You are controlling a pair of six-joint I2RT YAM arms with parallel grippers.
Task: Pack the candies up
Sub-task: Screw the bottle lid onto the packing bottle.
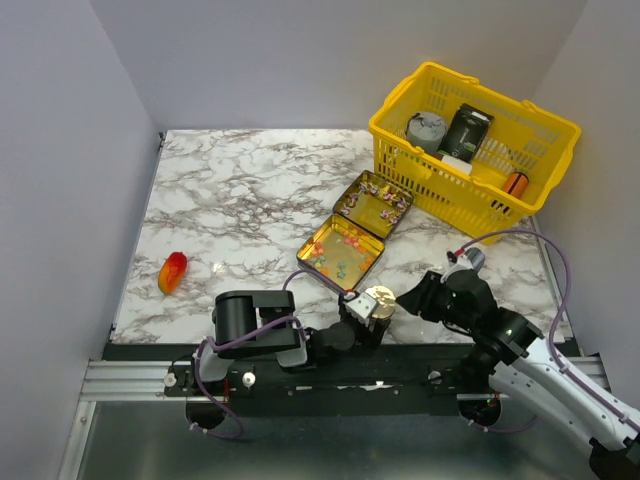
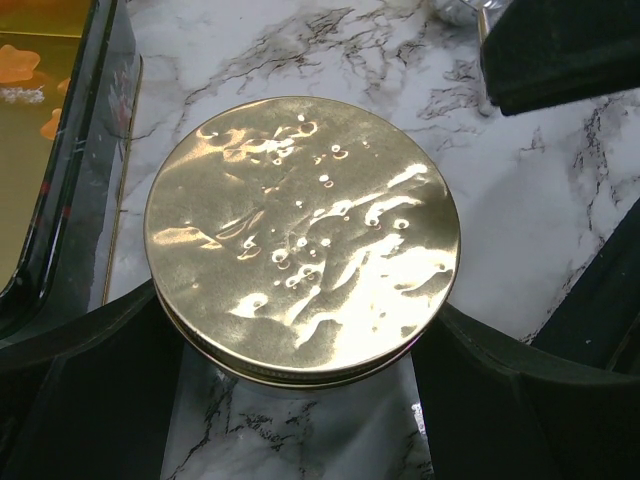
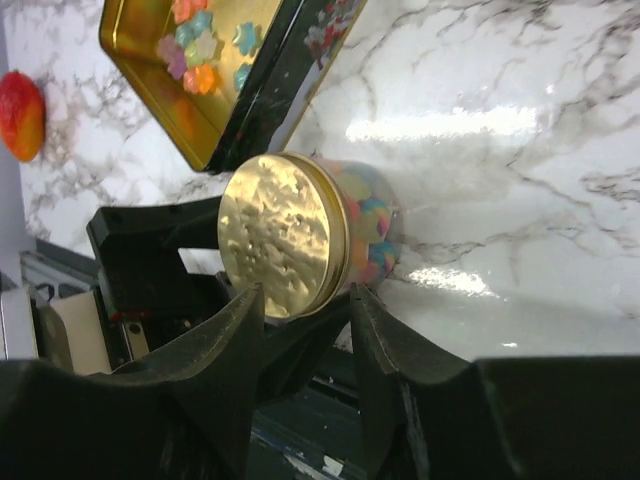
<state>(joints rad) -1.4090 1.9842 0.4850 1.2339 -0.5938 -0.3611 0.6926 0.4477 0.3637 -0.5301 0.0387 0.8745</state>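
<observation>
A small clear jar with a gold lid [image 1: 379, 300] stands near the table's front edge; colourful candies [image 3: 371, 232] show through its wall. My left gripper [image 1: 366, 314] is shut on the jar just under the lid [image 2: 300, 235], a finger [image 2: 80, 390] on each side. My right gripper [image 1: 418, 297] is open, and its fingertips [image 3: 243, 318] sit just short of the lid's rim [image 3: 283, 235] without touching it. An open gold-lined tin [image 1: 325, 266] behind the jar holds loose candies [image 1: 340, 250], and its raised lid half [image 1: 352, 196] holds more [image 1: 385, 197].
A yellow basket [image 1: 400, 175] at the back right holds a grey roll, a dark packet and an orange cylinder [image 1: 514, 183]. An orange-red lump [image 1: 173, 272] lies at the left. The tin's dark wall [image 2: 85, 170] stands close to the left of the jar.
</observation>
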